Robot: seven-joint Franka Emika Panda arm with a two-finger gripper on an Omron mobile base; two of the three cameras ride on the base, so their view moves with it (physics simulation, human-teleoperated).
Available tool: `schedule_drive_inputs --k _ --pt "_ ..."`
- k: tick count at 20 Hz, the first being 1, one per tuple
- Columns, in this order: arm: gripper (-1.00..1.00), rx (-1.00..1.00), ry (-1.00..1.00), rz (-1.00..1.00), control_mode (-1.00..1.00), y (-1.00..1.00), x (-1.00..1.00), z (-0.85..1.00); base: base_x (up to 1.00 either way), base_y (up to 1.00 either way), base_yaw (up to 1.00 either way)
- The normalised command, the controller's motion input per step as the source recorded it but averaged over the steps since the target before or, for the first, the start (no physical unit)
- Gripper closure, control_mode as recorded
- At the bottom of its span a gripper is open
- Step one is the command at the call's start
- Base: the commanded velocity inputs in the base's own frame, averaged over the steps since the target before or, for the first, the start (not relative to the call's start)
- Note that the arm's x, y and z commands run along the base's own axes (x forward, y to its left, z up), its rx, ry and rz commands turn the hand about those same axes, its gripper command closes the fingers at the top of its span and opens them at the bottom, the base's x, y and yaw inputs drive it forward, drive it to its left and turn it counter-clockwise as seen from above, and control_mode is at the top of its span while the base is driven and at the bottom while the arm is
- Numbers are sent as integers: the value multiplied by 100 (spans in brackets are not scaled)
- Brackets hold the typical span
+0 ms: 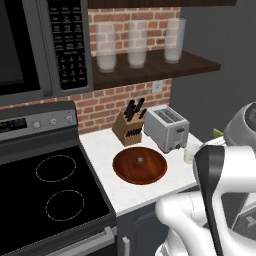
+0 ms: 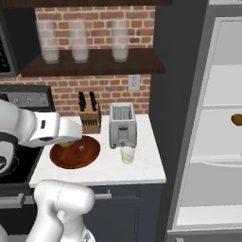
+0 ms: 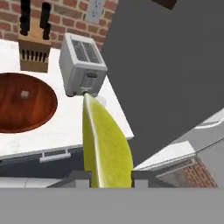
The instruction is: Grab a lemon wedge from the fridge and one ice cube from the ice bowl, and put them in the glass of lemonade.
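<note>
The white counter (image 2: pixel 142 165) carries the ice bowl (image 2: pixel 74 152), knife block (image 2: pixel 90 119), toaster (image 2: pixel 122 125) and glass of lemonade (image 2: pixel 127 154).

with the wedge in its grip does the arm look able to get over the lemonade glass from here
Probably yes. The gripper holds the lemon wedge in front of the counter, the glass of lemonade stands open-topped in front of the toaster, and nothing stands over its rim.

Place: a rendered home kitchen.
Cooking: black stove (image 1: pixel 50 200) with microwave (image 1: pixel 35 45) above, far left.
Counter: white counter (image 2: pixel 142 168) carrying toaster (image 2: pixel 122 125) and knife block (image 2: pixel 90 118).
Wall: red brick.
Right: open fridge (image 2: pixel 212 118).
</note>
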Motion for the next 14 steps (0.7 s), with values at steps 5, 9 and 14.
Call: schedule_drive_inputs --k 5,9,14 --pt "100 -22 3 34 -100 -1 0 0 0 0 0" --pt "100 -26 11 41 -100 0 0 0 0 0 0" --pt "100 -34 16 41 -100 0 0 0 0 0 0"
